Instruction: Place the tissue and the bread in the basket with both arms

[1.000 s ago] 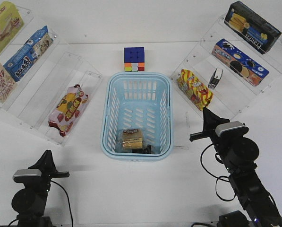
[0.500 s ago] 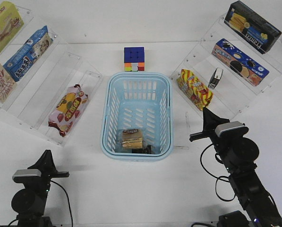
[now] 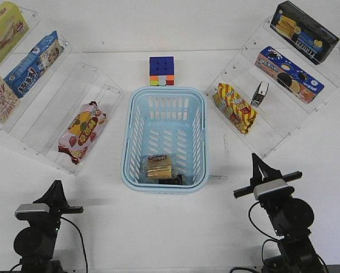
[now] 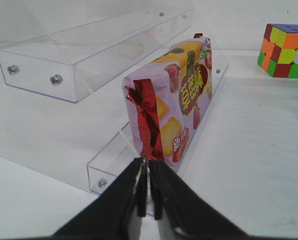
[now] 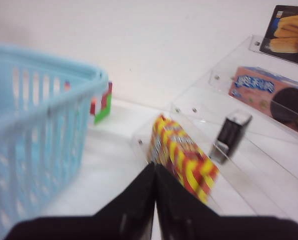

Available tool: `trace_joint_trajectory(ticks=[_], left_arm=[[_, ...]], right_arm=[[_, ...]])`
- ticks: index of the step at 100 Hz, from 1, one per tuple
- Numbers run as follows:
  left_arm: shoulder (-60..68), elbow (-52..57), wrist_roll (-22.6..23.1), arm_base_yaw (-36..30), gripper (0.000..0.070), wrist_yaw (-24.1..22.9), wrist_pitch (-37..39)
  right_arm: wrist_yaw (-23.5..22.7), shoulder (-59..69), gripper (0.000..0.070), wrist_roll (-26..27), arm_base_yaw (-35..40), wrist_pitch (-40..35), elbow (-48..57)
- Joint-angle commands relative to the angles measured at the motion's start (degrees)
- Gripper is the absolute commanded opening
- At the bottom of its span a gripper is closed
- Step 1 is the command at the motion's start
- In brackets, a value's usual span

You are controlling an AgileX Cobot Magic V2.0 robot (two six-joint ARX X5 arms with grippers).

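Resting at the counter's [image 3: 158, 227] 7 o'clock edge, the left hand [image 3: 57, 196] is sitting fully closed, holding nothing. At centre, the bread [image 3: 158, 168] and tissue [image 3: 174, 180] are lying in the basket's [image 3: 165, 98] 6 o'clock end. At 5 o'clock, the right hand [image 3: 259, 165] is likewise sitting closed and empty.
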Motion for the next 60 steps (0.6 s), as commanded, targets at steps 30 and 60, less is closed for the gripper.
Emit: trace_joint_trajectory(ticks=[30, 60], left_arm=[[-0.1, -1.2, 0.7, 0.0, 0.0001, 0.1, 0.9], [-0.1, -1.2, 0.7, 0.0, 0.0001, 0.1, 0.9]], right_arm=[[0.3, -23.2, 0.0001, -1.5, -6.4, -13.0, -15.4], [3.8, -26.1, 0.0001, 6.3, -9.2, -16.7, -15.5]])
